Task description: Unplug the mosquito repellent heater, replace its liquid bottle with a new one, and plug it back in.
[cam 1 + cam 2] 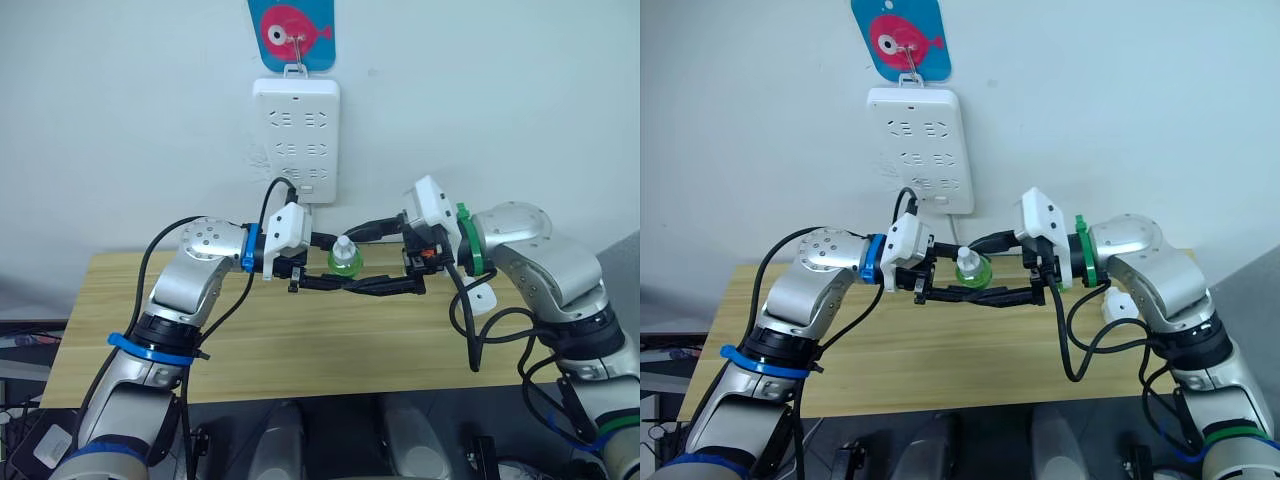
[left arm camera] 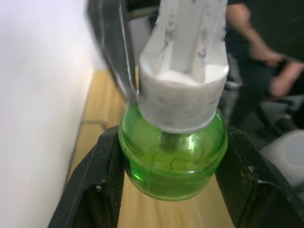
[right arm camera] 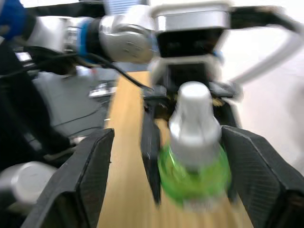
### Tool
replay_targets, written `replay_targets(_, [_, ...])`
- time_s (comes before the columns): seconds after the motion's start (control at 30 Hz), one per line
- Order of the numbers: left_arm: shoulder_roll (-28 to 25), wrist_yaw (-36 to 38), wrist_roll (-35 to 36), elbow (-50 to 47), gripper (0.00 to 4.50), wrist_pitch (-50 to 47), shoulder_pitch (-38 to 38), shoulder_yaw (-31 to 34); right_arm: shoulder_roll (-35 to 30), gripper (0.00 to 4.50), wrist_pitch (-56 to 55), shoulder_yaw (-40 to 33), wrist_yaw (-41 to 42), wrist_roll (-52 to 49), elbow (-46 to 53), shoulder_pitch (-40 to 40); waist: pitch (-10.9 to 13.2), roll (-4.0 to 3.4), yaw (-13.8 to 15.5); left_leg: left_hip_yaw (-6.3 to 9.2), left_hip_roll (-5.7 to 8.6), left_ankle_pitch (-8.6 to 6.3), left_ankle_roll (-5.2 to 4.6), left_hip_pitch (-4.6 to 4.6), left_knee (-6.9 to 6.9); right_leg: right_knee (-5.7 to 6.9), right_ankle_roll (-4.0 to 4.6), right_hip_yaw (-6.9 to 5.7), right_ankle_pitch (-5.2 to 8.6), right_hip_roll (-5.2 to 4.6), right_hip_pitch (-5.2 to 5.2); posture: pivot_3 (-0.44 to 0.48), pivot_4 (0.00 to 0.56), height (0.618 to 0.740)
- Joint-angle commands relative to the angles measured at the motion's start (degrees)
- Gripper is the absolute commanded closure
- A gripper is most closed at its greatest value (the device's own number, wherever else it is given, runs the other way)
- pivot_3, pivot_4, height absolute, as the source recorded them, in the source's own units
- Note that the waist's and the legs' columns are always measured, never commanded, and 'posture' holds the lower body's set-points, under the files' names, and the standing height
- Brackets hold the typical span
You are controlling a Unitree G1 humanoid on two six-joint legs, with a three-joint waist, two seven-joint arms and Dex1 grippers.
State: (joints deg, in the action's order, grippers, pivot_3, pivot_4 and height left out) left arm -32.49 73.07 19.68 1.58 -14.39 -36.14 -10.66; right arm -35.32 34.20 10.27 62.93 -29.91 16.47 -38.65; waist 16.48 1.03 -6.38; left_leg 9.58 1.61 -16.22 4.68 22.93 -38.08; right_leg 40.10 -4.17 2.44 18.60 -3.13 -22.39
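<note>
The new one (image 1: 343, 258), a green bottle with a white cap, hangs above the wooden table (image 1: 300, 340), just below the wall power strip. My left gripper (image 1: 335, 266) is shut on its green body; the left wrist view shows the black fingers (image 2: 95, 190) pressed against both sides of the bottle (image 2: 173, 156). My right gripper (image 1: 362, 262) faces it from the other side, open, its fingers (image 3: 90, 171) spread wide around the capped bottle (image 3: 194, 142) without touching it. A small white heater (image 1: 483, 297) lies on the table, partly hidden behind my right arm. The liquid bottle is mostly hidden behind my right gripper.
A white power strip (image 1: 296, 138) hangs on the wall from a hook with a blue and pink fish sticker (image 1: 291, 32). The table stands against that wall. A person in dark clothes (image 2: 259, 52) stands beyond the table's end.
</note>
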Motion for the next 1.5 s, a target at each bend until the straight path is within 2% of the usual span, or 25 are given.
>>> replay_targets(0.03, [-0.4,-4.0,0.7,-4.2,2.20,-4.8,1.2,1.6,0.6,0.98,1.8,-6.1,-8.3,-1.4,8.9,5.4,0.0,0.00,0.0,0.01,-0.01,0.00,0.00,0.01,0.00,0.01,0.00,0.00,0.00,0.00,0.00,-0.098,0.197,0.740])
replay_targets(0.13, [-0.1,-6.5,0.6,-5.7,2.20,-6.6,2.2,1.9,5.7,0.98,2.2,-5.9,-19.1,0.8,16.2,10.9,0.0,0.01,-0.1,0.01,-0.04,0.00,0.00,0.00,0.02,0.04,0.00,-0.01,0.00,0.00,-0.01,-0.109,0.198,0.740])
replay_targets(0.23, [0.4,-7.9,0.3,-6.0,2.20,-7.1,2.6,1.8,11.8,0.98,2.8,-2.9,-28.6,4.7,19.0,13.6,-0.2,0.01,-0.3,-0.21,-0.03,0.00,0.01,0.00,-0.02,0.40,0.00,0.03,0.00,0.00,-0.27,-0.112,0.198,0.740])
replay_targets(0.33, [0.5,-8.3,0.3,-6.1,2.20,-7.1,2.6,1.6,14.7,0.98,3.4,0.8,-32.1,7.1,19.3,14.4,-0.7,0.02,-0.3,-0.36,-0.02,0.06,0.10,0.01,-0.05,0.78,0.00,0.03,0.00,0.00,-0.59,-0.112,0.199,0.740])
replay_targets(0.47, [0.7,-8.3,0.6,-5.9,2.20,-6.5,2.4,1.7,17.0,0.98,3.4,1.7,-35.1,8.5,17.7,14.2,-1.1,0.00,-0.3,-0.39,-0.03,0.10,0.16,0.03,-0.02,0.88,0.02,0.02,0.00,0.01,-0.73,-0.107,0.196,0.740])
replay_targets(0.57, [0.8,-7.8,0.9,-5.6,2.20,-5.7,2.2,1.9,17.7,1.62,2.9,1.2,-35.6,8.8,16.3,13.8,-1.2,-0.01,-0.3,-0.39,-0.02,0.09,0.16,0.02,-0.01,0.87,0.03,0.02,-0.01,0.01,-0.73,-0.103,0.194,0.740])
replay_targets(0.73, [0.6,-7.3,1.3,-5.2,2.20,-5.2,2.2,2.3,16.5,3.36,2.3,1.3,-33.9,8.9,14.7,13.1,-1.2,-0.02,-0.3,-0.40,-0.02,0.09,0.16,0.02,0.01,0.87,0.04,0.02,-0.01,0.01,-0.75,-0.101,0.193,0.740])
replay_targets(0.77, [0.6,-7.2,1.4,-5.1,2.20,-5.1,2.2,2.4,16.0,3.49,2.4,1.6,-33.1,8.8,14.6,13.0,-1.2,-0.02,-0.3,-0.40,-0.02,0.10,0.16,0.03,0.01,0.87,0.04,0.02,-0.01,0.01,-0.75,-0.101,0.193,0.740])
replay_targets(0.9, [0.4,-5.8,2.3,-5.1,2.20,-4.7,2.1,2.6,14.5,3.48,2.9,2.3,-28.5,6.3,14.2,12.3,-1.2,-0.02,-0.3,-0.40,-0.02,0.09,0.16,0.02,0.01,0.87,0.04,0.00,-0.02,0.01,-0.75,-0.096,0.192,0.740])
replay_targets(1.07, [-2.5,1.9,3.5,-6.1,2.20,-4.0,2.9,1.4,9.2,3.48,-0.3,1.1,-12.2,0.9,7.0,5.2,-1.2,-0.02,-0.3,-0.46,-0.02,0.10,0.15,0.02,0.00,0.86,0.05,0.02,-0.02,0.02,-0.75,-0.097,0.196,0.740])
replay_targets(1.17, [-3.3,3.7,4.1,-6.4,2.20,-4.4,2.6,1.2,5.8,3.48,-0.1,2.2,-2.5,-0.7,0.7,-0.9,-1.2,-0.02,-0.3,-0.46,-0.06,0.10,0.14,0.01,0.00,0.86,0.05,-0.02,-0.02,0.05,-0.75,-0.083,0.197,0.740])
replay_targets(1.27, [-3.1,3.2,4.1,-6.1,2.20,-4.4,1.8,1.7,4.4,3.48,1.8,2.3,1.3,-2.2,-1.8,-3.8,-1.2,-0.02,-0.2,-0.43,-0.05,0.10,0.14,0.02,0.00,0.84,0.06,-0.04,-0.03,0.04,-0.75,-0.075,0.198,0.740])
replay_targets(1.5, [-2.3,0.7,2.9,-5.4,2.20,-2.0,2.2,2.5,2.6,1.00,-1.8,-0.3,0.2,1.0,-3.0,-4.0,-1.2,-0.01,-0.2,-0.42,-0.05,0.10,0.14,0.05,-0.02,0.84,0.07,-0.07,-0.03,-0.01,-0.76,-0.086,0.189,0.740])
